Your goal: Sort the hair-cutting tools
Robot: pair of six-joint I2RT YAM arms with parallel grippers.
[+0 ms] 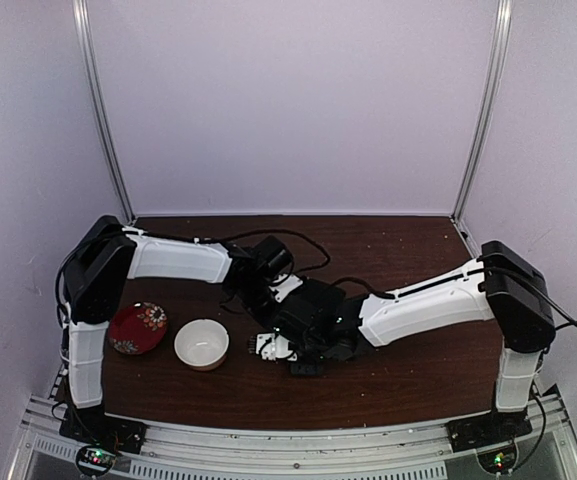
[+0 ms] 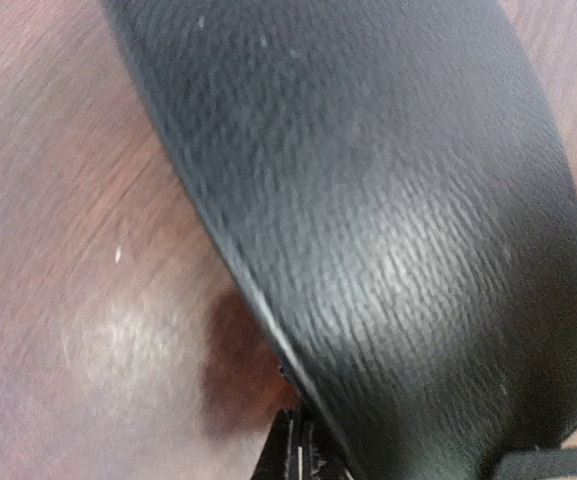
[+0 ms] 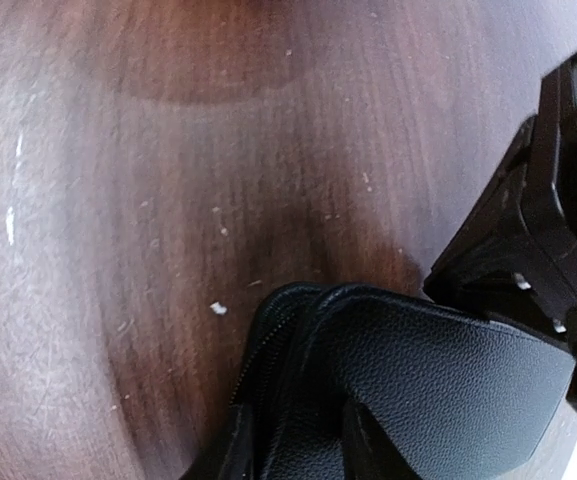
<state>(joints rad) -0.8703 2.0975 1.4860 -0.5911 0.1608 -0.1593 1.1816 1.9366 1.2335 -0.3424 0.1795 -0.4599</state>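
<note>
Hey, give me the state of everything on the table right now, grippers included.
black pouch, looks unzipped, pinched at one edge
white bowl, upright, empty
red dish, upright, empty
left gripper, shut on the pouch
right gripper, over the pouch, partly open, closing or not unclear

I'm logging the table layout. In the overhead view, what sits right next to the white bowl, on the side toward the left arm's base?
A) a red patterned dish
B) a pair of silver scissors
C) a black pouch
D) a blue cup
A: the red patterned dish lies close beside the white bowl, on the bowl's left in the overhead view.
</note>
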